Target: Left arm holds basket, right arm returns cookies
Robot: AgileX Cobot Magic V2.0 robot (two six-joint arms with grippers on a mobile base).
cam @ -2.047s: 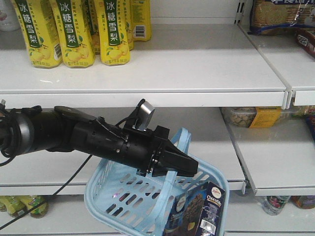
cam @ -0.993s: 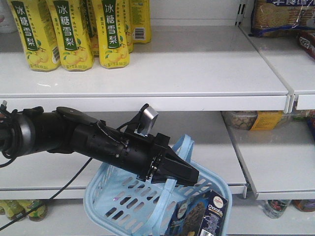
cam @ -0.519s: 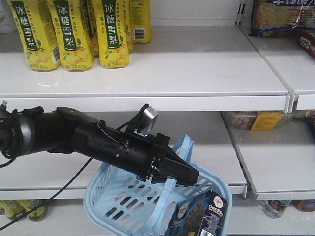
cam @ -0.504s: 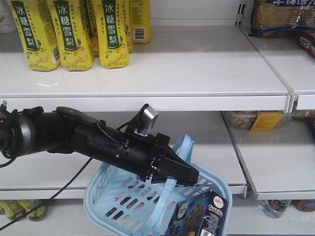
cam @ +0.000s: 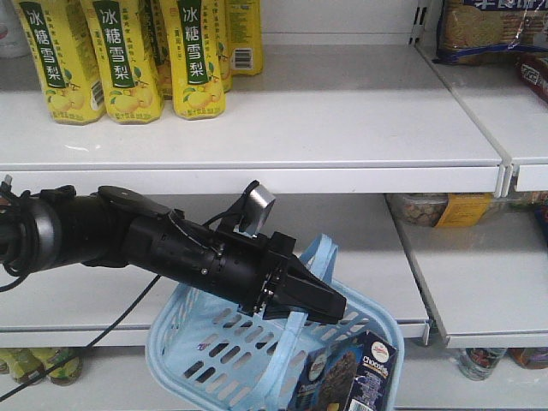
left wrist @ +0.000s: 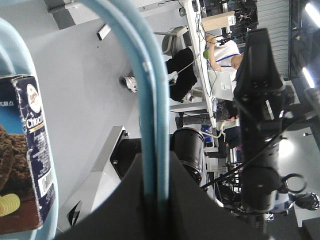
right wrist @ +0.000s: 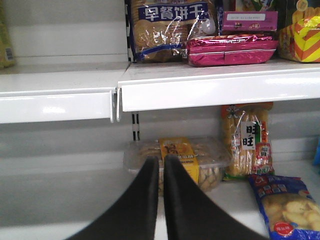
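Note:
My left gripper (cam: 332,306) is shut on the flat blue strap handle (cam: 313,257) of the light blue basket (cam: 195,344), which hangs tilted in front of the lower shelf. In the left wrist view the strap (left wrist: 150,100) runs down between the closed jaws of the left gripper (left wrist: 154,167). The cookies (cam: 349,373), a dark navy carton with chocolate cookie pictures, stand in the basket's right corner; the cookies (left wrist: 29,165) show their barcode side there. My right gripper (right wrist: 161,161) is shut on nothing, pointing at a shelf, and is out of the front view.
Yellow drink bottles (cam: 124,56) stand on the upper shelf (cam: 342,128). A clear snack tub (right wrist: 175,152) sits straight ahead of the right gripper. Snack bags (right wrist: 285,207) lie to its right, and biscuit packs (right wrist: 170,25) on the shelf above.
Two seconds ago the left arm and basket sat slightly higher in the front view. Over the last second neither has visibly moved, but my right gripper is moving.

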